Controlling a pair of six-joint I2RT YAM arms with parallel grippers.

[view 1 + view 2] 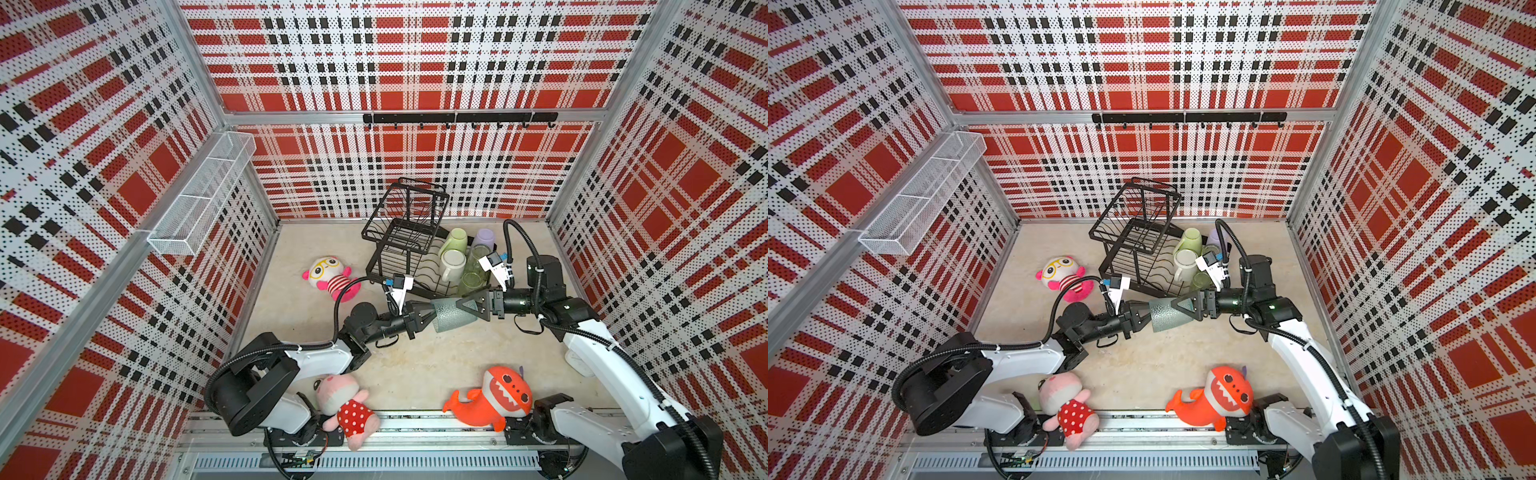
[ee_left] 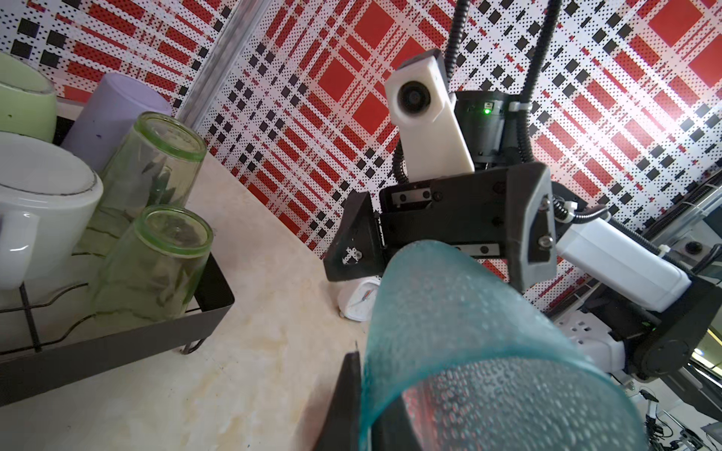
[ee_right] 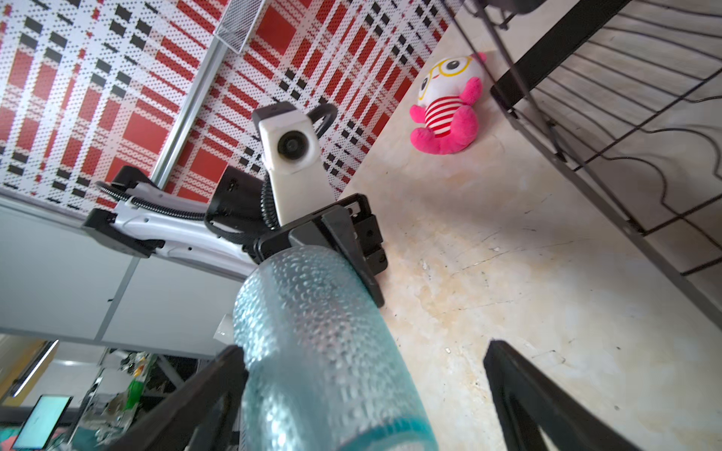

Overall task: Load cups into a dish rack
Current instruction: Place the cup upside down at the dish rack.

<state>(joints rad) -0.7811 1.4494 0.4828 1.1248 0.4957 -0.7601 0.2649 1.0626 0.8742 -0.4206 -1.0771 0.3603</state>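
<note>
You see only a bit of the lilac tumbler in a top view; a cable covers the rest. The teal glass and the pale green mug run off the edge in the left wrist view. In the right wrist view the glass looks blurry up close.

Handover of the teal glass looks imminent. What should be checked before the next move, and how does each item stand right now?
1. Holding grip: left gripper shut on the rim of the teal glass: ok.
2. Receiving side: right gripper open wide: ok.
3. Glass base between the right jaws: ok, though off-centre, nearer one finger.
4. Glass clear of the rack: ok.
5. Free wavy slots beside the white mug: ok.
</note>
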